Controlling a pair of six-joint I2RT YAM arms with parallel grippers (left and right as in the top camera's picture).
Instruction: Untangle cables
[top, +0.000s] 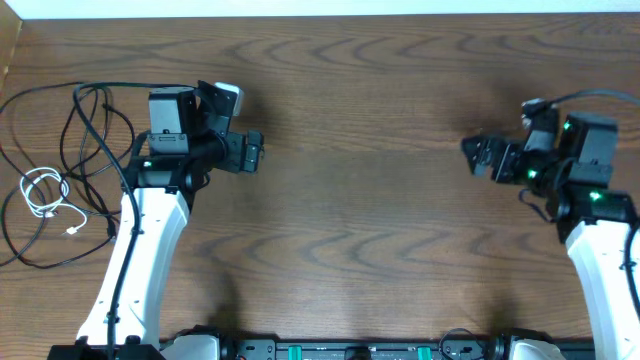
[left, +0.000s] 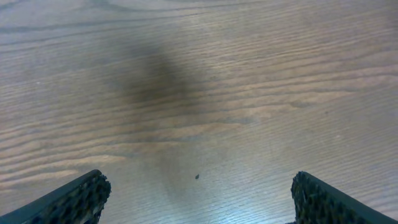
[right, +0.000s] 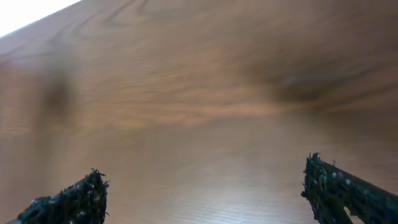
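Tangle of black cord (top: 70, 125) and white cord (top: 45, 192) lies at the worktop's (top: 350, 120) left edge; left fingers (left: 81, 196) and right fingers (right: 336, 186) gape wide, empty.

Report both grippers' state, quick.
Left gripper: open, holding nothing.
Right gripper: open, holding nothing.
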